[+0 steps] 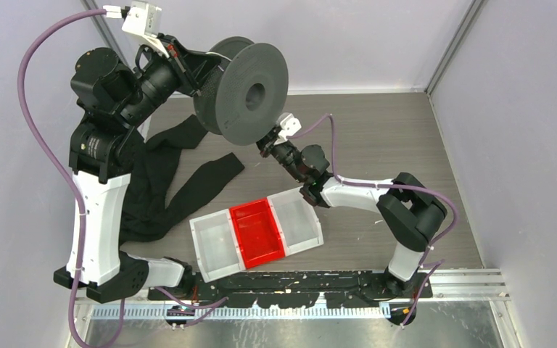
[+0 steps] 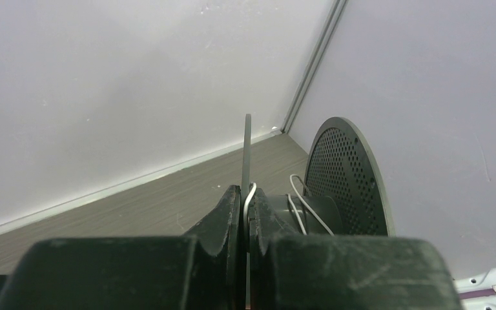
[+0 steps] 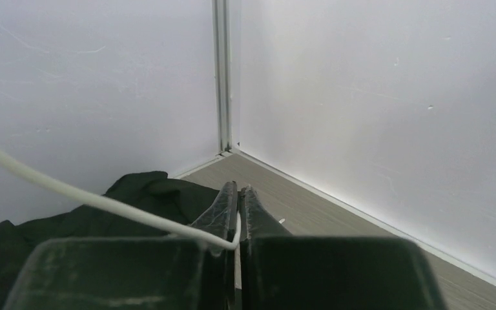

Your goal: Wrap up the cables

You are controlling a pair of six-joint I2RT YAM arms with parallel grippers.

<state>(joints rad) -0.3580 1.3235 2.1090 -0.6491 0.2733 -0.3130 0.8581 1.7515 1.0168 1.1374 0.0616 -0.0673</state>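
Note:
A dark grey spool is held up in the air by my left gripper. In the left wrist view the left gripper is shut on the spool's thin near flange, with a white cable pinched beside it. A few turns of cable lie on the hub in front of the perforated far flange. My right gripper sits just below the spool. In the right wrist view the right gripper is shut on the white cable, which runs off to the upper left.
A black fabric strap lies on the table to the left, also in the right wrist view. A three-compartment tray with a red middle bin sits near the front. Walls enclose the table at the back and sides.

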